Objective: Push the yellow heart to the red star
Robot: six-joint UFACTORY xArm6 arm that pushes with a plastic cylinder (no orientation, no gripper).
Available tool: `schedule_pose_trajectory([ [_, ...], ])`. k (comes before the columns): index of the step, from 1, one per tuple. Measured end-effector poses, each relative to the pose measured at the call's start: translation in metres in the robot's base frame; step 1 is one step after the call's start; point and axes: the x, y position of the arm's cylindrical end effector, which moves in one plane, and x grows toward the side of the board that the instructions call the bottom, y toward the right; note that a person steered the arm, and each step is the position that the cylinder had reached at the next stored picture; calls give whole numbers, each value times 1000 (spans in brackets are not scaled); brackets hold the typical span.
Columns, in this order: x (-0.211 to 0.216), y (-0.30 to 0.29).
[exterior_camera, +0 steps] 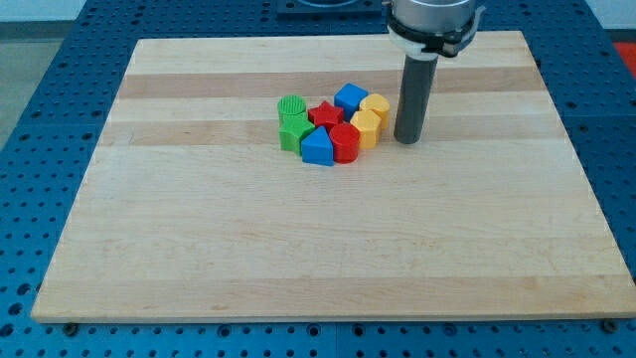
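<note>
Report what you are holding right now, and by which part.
Nothing is held: I have no gripper. My tip stands on the board just to the view's right of the yellow heart, with a small gap, not clearly touching it.

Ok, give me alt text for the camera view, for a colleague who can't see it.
My tip rests right of a tight block cluster on the wooden board, beside two yellow blocks. The red star sits mid-cluster among green, blue and red blocks.

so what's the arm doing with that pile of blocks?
My tip stands just to the view's right of a tight cluster of blocks on the wooden board. The yellow heart sits at the cluster's right edge, nearest my tip. The red star lies a little to its left, with a blue block beside both.
</note>
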Motion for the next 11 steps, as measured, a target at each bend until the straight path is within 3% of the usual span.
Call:
schedule_pose_trajectory([
  [1, -15, 0],
  [8, -16, -31],
  [11, -65, -12],
])
